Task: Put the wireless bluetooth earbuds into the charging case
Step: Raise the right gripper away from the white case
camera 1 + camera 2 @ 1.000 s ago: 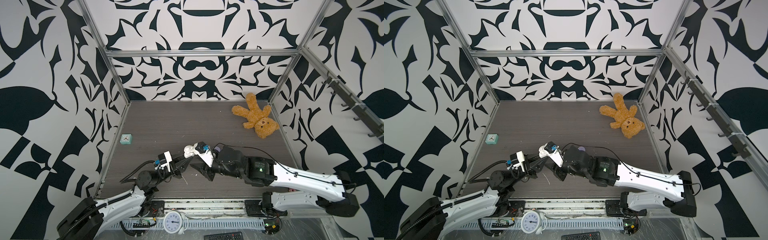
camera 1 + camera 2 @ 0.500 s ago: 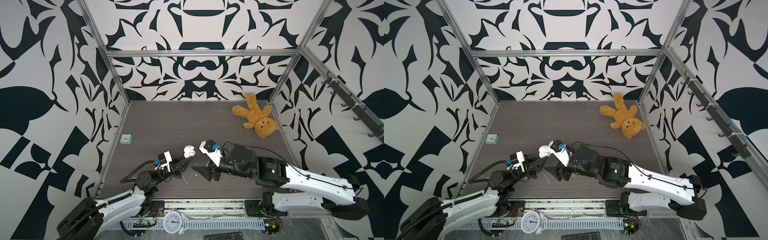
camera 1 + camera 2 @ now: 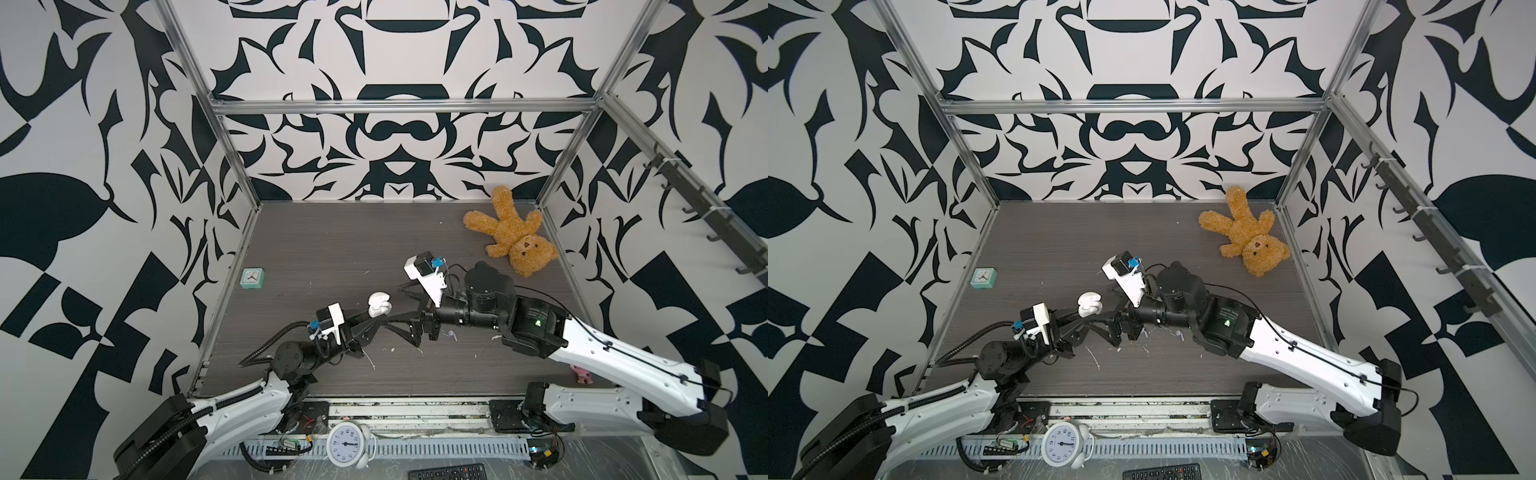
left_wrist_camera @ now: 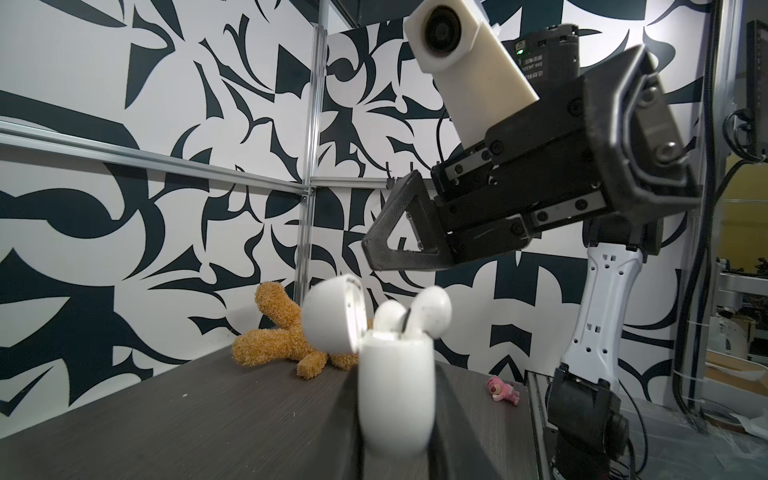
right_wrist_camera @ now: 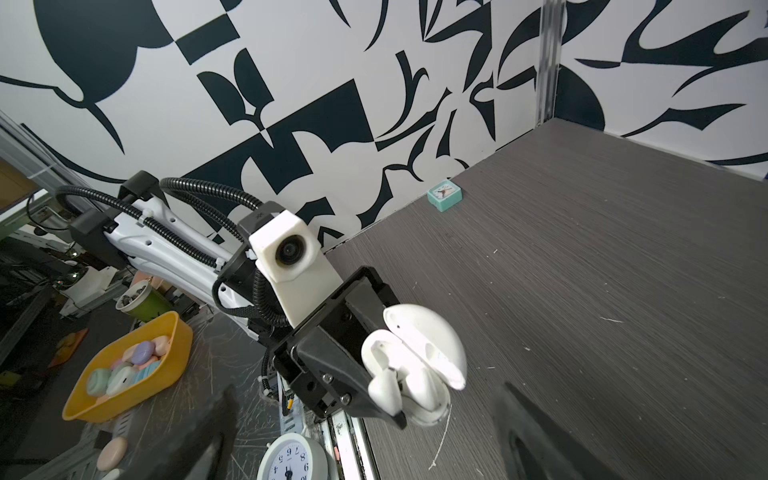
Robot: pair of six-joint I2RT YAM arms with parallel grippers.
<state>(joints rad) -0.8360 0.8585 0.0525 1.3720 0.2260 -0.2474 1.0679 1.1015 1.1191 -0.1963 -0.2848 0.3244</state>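
Note:
The white charging case (image 3: 380,306) (image 3: 1090,306) hangs above the table with its lid open, and my left gripper (image 3: 376,320) is shut on its body (image 4: 395,395). Two white earbuds stand in it: one sits low (image 4: 388,313), the other rises higher (image 4: 432,309). In the right wrist view one earbud (image 5: 384,388) sticks out past the case rim. My right gripper (image 3: 401,309) (image 3: 1106,309) is open and empty just right of the case, its fingers (image 5: 528,424) apart. A pale purple earbud (image 3: 452,335) (image 3: 1179,335) lies on the table under the right arm.
A brown teddy bear (image 3: 513,237) lies at the back right, a small teal clock (image 3: 252,277) by the left wall and a pink toy (image 3: 582,374) at the front right. White scraps dot the table. A yellow bin (image 5: 124,374) of cases sits off the table.
My right gripper has opened and drawn back to the right, away from the case, leaving a white earbud in it. The left gripper has stayed still, holding the case.

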